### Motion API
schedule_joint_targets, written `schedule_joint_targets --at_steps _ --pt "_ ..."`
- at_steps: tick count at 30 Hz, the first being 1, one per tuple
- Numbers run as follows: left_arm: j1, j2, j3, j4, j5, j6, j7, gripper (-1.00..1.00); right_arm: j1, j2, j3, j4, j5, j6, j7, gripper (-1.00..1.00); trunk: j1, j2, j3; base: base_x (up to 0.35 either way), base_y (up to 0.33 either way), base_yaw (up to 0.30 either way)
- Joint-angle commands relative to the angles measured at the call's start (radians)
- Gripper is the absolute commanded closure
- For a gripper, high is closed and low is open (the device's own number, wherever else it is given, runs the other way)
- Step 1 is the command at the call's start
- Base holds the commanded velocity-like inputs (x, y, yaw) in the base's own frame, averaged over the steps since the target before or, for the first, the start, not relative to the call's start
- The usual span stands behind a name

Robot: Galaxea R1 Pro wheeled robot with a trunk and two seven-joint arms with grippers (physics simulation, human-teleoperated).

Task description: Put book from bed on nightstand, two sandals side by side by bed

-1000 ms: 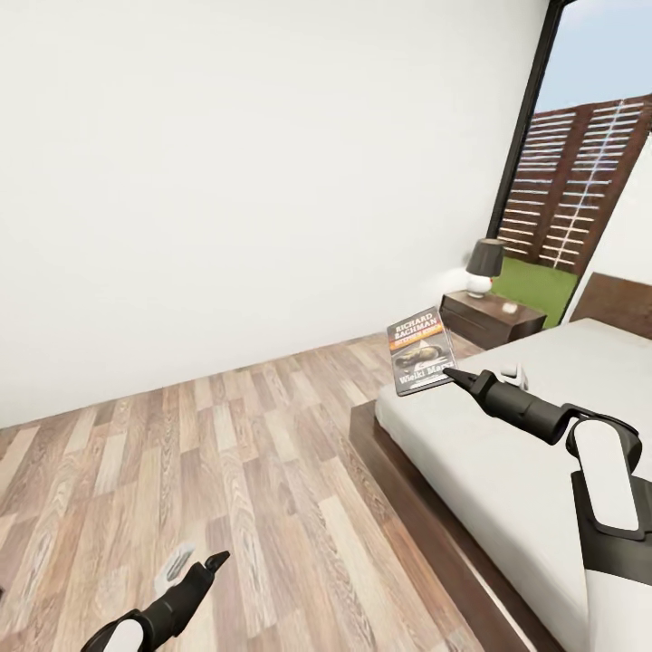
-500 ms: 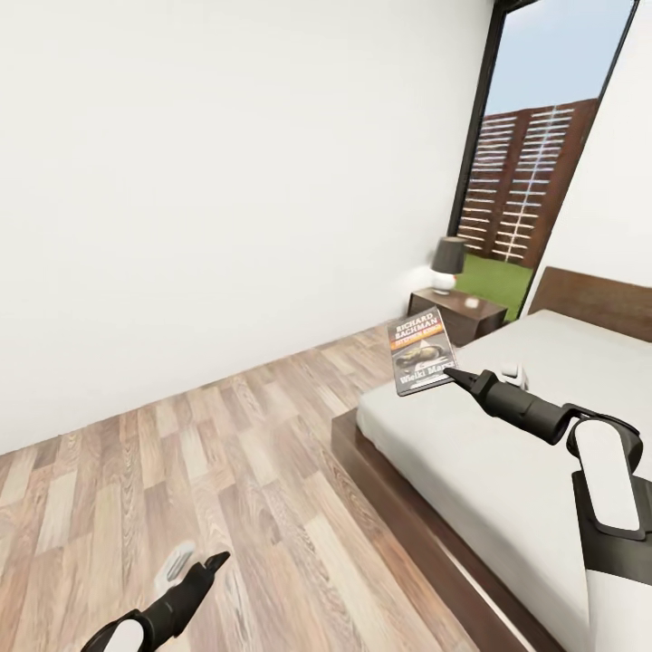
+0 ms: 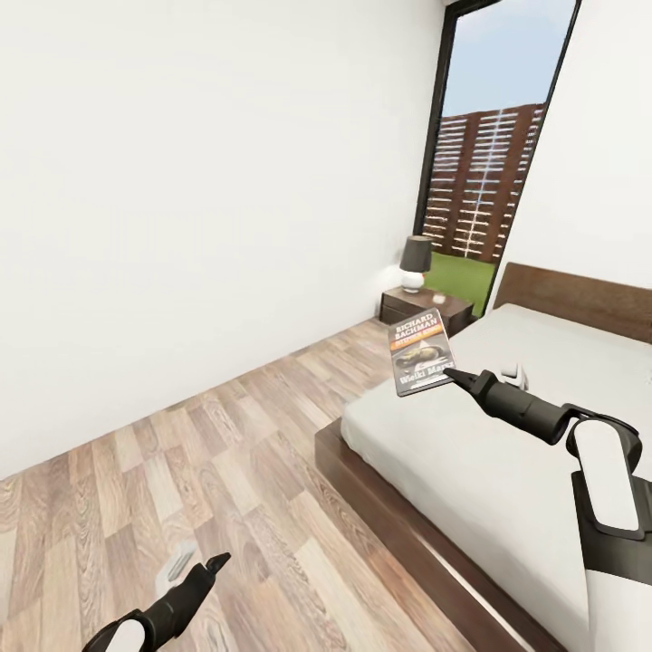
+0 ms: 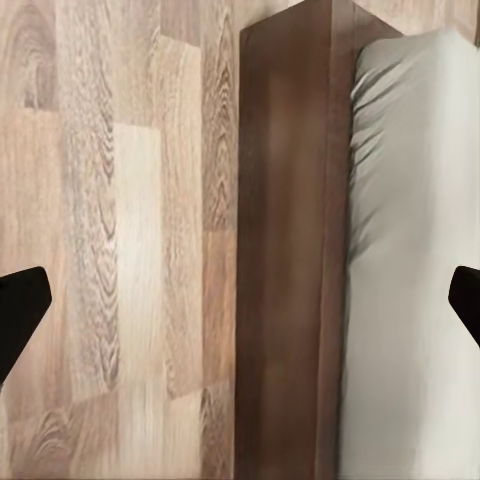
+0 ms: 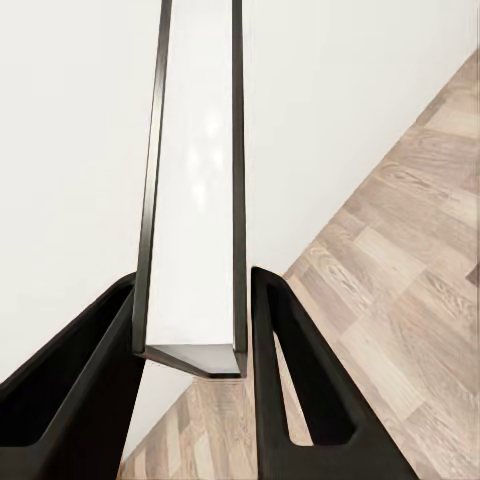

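Right gripper (image 3: pixel 450 373): fingers (image 5: pixel 290 370) clamped on the lower edge of the book (image 3: pixel 421 351), held upright in the air, cover facing the head camera. Below and to the left of the fingers lies the corner of the bed (image 3: pixel 471 453), pale mattress on a dark frame. Past the book from the fingers, well apart, stands the nightstand (image 3: pixel 426 311) with a lamp (image 3: pixel 415 263) on top, beside the tall window (image 3: pixel 489 172).

Left gripper (image 3: pixel 217 561): low over the wood floor (image 3: pixel 181 453), fingers (image 4: pixel 20 305) spread wide, holding nothing; bed frame edge between the fingertips in the left wrist view.
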Motion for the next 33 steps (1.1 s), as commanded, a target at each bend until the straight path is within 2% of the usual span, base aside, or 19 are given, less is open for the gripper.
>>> schedule_joint_targets --at_steps 1,13,20,33 --pt "0.0 0.0 0.003 0.0 0.003 0.007 -0.003 -1.0 -0.001 0.001 -0.002 0.001 0.0 0.005 0.011 1.0 0.001 -0.001 -0.001 0.258 0.229 -0.139" --pt "0.0 0.0 0.003 0.0 0.002 0.007 -0.003 -1.0 0.0 0.001 -0.005 0.024 -0.001 0.005 0.015 1.0 0.001 -0.001 -0.001 0.257 0.23 -0.046" --pt "0.0 0.001 0.003 0.0 0.002 0.007 -0.003 -1.0 0.003 -0.001 -0.005 0.036 0.002 -0.058 0.017 1.0 0.001 -0.001 -0.001 0.257 0.231 -0.005" --pt "0.0 0.003 0.003 0.0 0.002 0.007 -0.003 -1.0 0.011 0.008 -0.003 0.03 0.002 -0.082 0.008 1.0 0.001 -0.001 -0.001 0.257 0.231 -0.001"
